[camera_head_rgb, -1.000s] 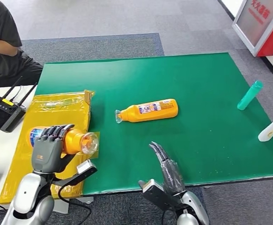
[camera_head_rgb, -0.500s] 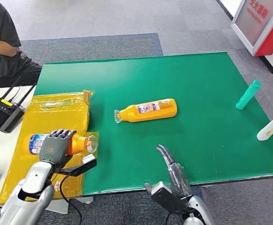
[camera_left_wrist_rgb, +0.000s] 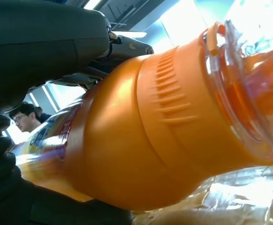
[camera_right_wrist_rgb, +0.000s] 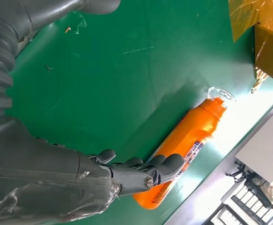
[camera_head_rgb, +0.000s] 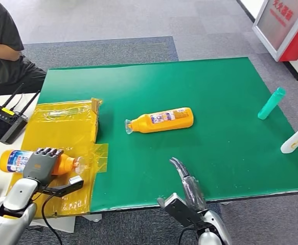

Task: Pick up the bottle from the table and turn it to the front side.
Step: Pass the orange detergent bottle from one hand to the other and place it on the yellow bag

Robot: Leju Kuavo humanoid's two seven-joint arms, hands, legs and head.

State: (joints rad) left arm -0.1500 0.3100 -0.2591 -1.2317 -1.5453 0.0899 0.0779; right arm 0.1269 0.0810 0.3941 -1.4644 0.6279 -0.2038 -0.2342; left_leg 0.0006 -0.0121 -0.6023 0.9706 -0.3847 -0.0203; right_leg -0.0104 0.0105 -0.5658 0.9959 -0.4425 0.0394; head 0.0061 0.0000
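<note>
My left hand [camera_head_rgb: 42,164] grips an orange bottle [camera_head_rgb: 17,160] with a blue-and-white label and a clear cap, lying sideways over the yellow taped box [camera_head_rgb: 64,127] at the table's left. The left wrist view shows that bottle [camera_left_wrist_rgb: 156,126] close up with my fingers [camera_left_wrist_rgb: 53,42] wrapped over it. A second orange bottle [camera_head_rgb: 160,120] lies on its side in the middle of the green mat [camera_head_rgb: 224,153], cap pointing left. My right hand [camera_head_rgb: 187,186] hangs at the mat's near edge, fingers together, holding nothing. The right wrist view shows my right hand [camera_right_wrist_rgb: 142,171] in front of the lying bottle [camera_right_wrist_rgb: 184,145].
A teal bottle [camera_head_rgb: 272,103] and a white bottle [camera_head_rgb: 297,138] stand at the mat's right edge. A black controller with antennas [camera_head_rgb: 4,122] sits on the white table to the left. A person in black [camera_head_rgb: 2,46] sits at the far left.
My left hand has carried the bottle leftward and toward me, from the box's right edge to its left edge. The right hand has pulled back slightly toward the table's near edge.
</note>
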